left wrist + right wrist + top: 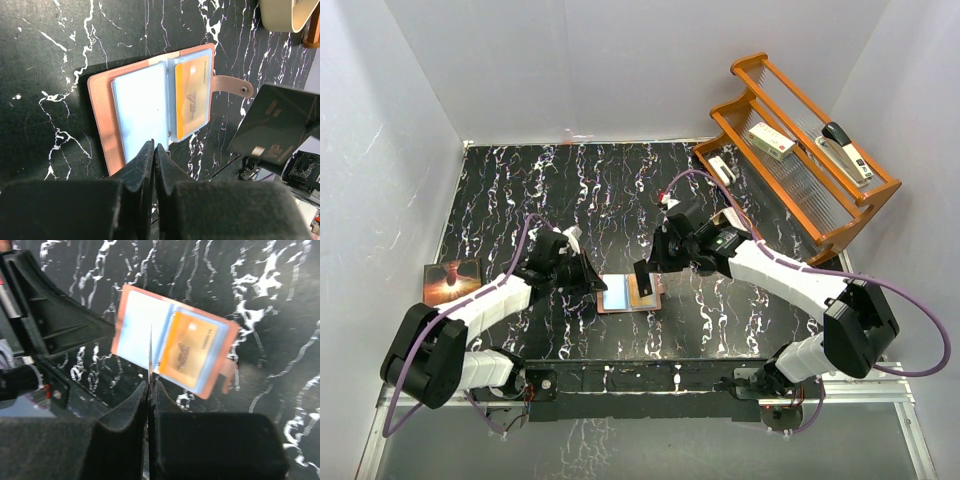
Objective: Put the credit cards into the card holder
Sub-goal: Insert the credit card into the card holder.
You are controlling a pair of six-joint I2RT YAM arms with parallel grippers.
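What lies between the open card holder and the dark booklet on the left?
In the top view, the left gripper and its arm lie between the card holder and the booklet, above bare table.

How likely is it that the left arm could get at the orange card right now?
Probably yes. The left gripper sits shut at the open card holder's near edge, and the orange card lies just beyond in its pocket, though the right gripper holds a dark card above it.
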